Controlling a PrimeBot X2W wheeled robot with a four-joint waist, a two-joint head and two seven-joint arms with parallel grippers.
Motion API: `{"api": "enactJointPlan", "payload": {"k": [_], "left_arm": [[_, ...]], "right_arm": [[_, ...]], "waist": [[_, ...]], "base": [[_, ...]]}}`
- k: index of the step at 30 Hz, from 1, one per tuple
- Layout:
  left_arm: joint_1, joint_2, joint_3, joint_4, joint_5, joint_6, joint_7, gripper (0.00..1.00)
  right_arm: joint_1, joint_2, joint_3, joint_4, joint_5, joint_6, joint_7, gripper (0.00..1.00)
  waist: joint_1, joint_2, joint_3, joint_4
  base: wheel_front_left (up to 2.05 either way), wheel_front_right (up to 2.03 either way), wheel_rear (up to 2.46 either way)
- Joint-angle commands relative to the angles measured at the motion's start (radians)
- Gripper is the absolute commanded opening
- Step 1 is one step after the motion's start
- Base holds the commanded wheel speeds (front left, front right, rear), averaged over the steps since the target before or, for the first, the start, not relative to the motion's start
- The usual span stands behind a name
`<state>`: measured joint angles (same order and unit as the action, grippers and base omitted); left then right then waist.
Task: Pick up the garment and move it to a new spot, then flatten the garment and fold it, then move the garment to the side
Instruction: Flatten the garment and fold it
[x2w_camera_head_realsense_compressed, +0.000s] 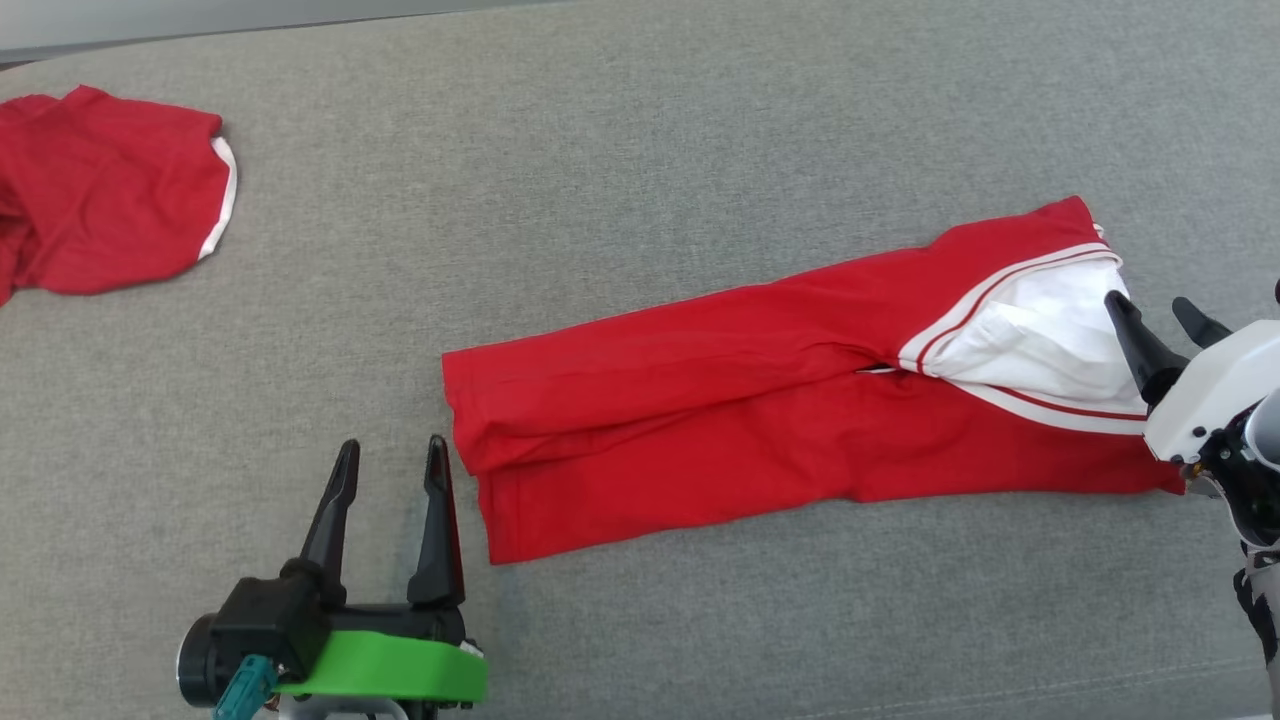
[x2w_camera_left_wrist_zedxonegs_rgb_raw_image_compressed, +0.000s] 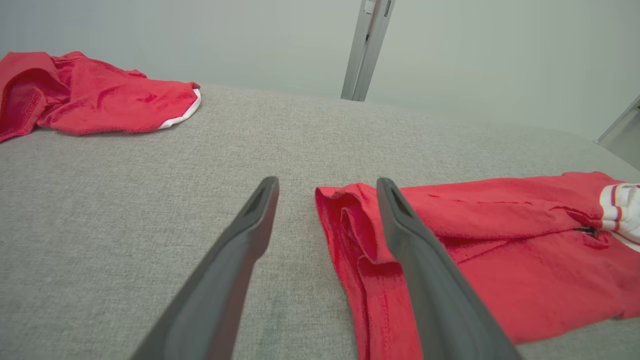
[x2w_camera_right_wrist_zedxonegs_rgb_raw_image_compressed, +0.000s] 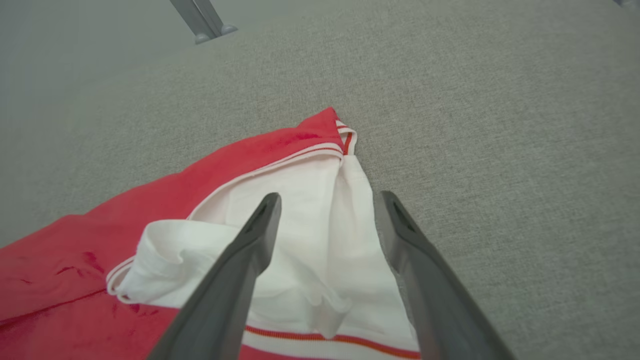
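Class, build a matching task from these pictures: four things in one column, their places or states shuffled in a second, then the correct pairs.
1 long red garment
2 crumpled red garment
3 left gripper
4 right gripper

A far left of the grey surface
B open, by the plain red end
C open, over the white lining
D stretched across the middle

Pairs: 1-D, 2-A, 3-B, 4-C
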<state>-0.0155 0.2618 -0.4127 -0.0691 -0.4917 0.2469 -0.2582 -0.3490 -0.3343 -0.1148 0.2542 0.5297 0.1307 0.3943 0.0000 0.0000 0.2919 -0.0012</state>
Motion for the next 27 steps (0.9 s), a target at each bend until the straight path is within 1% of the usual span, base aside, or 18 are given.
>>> {"api": "enactJointPlan", "payload": {"k": [1,3,4,6,9,11,14,18,19,20,21,22,24,27], "left_arm": [[0.012,-0.024,0.033,-0.016,0.045,-0.005,-0.009,1.00],[0.028,-0.067,0.059,-0.022,0.082,-0.021,-0.007,1.00],[0.039,-0.094,0.079,-0.027,0.105,-0.032,-0.008,1.00],[0.051,-0.131,0.109,-0.017,0.130,-0.061,-0.008,1.00],[0.061,-0.168,0.151,-0.003,0.166,-0.108,-0.008,1.00],[0.065,-0.183,0.176,0.004,0.181,-0.132,-0.008,1.00],[0.067,-0.198,0.211,0.011,0.201,-0.155,-0.008,1.00],[0.078,-0.207,0.245,0.019,0.218,-0.180,-0.008,1.00],[0.083,-0.208,0.250,0.023,0.222,-0.188,-0.008,1.00],[0.086,-0.209,0.255,0.026,0.224,-0.192,-0.008,1.00],[0.089,-0.210,0.261,0.028,0.228,-0.196,-0.008,1.00],[0.092,-0.211,0.263,0.030,0.227,-0.198,-0.008,1.00],[0.101,-0.211,0.261,0.033,0.209,-0.195,-0.008,1.00],[0.119,-0.211,0.255,0.039,0.199,-0.189,-0.008,1.00]], "right_arm": [[-0.018,0.005,-0.004,0.029,-0.029,0.000,0.012,1.00],[-0.031,0.009,-0.006,0.069,-0.065,0.000,0.019,1.00],[-0.040,0.011,-0.009,0.094,-0.088,0.000,0.022,1.00],[-0.053,0.006,-0.015,0.140,-0.130,0.000,0.021,1.00],[-0.072,0.010,-0.033,0.207,-0.167,0.000,0.020,1.00],[-0.077,0.009,-0.039,0.245,-0.181,0.000,0.030,1.00],[-0.080,0.016,-0.045,0.287,-0.172,0.000,0.039,1.00],[-0.074,0.043,-0.015,0.321,-0.108,0.001,0.077,1.00],[-0.071,0.056,-0.003,0.321,-0.080,0.002,0.086,0.60],[-0.069,0.064,0.008,0.317,-0.055,0.004,0.086,0.27],[-0.062,0.070,0.020,0.313,-0.026,0.004,0.090,0.00],[-0.054,0.072,0.030,0.309,0.001,0.004,0.095,0.00],[-0.043,0.065,0.019,0.295,0.058,0.003,0.064,0.00],[-0.043,0.038,-0.054,0.301,0.118,-0.001,0.014,0.00]], "waist": [[0.0000,0.0000,0.005,0.022],[0.0000,0.0000,0.011,0.036],[0.0000,0.0000,0.016,0.044],[0.0000,0.0000,0.026,0.059],[0.0000,0.0000,0.036,0.081],[0.0000,0.0000,0.039,0.091],[0.0000,0.0000,0.039,0.101],[0.0000,0.0000,0.029,0.108],[0.0000,0.0000,0.024,0.109],[0.0000,0.0000,0.019,0.109],[0.0000,0.0000,0.013,0.109],[0.0000,0.0000,0.006,0.109],[0.0000,0.0000,-0.009,0.109],[0.0000,0.0000,-0.032,0.107]], "base": [[0.00,0.00,0.00],[0.00,0.00,0.00],[0.00,0.00,0.00],[0.00,0.00,0.00],[0.00,0.00,0.00],[0.00,0.00,0.00],[0.00,0.00,0.00],[0.00,0.00,0.00],[0.00,0.00,0.00],[0.00,0.00,0.00],[0.00,0.00,0.00],[0.00,0.00,0.00],[0.00,0.00,0.00],[0.00,0.00,0.00]]}}
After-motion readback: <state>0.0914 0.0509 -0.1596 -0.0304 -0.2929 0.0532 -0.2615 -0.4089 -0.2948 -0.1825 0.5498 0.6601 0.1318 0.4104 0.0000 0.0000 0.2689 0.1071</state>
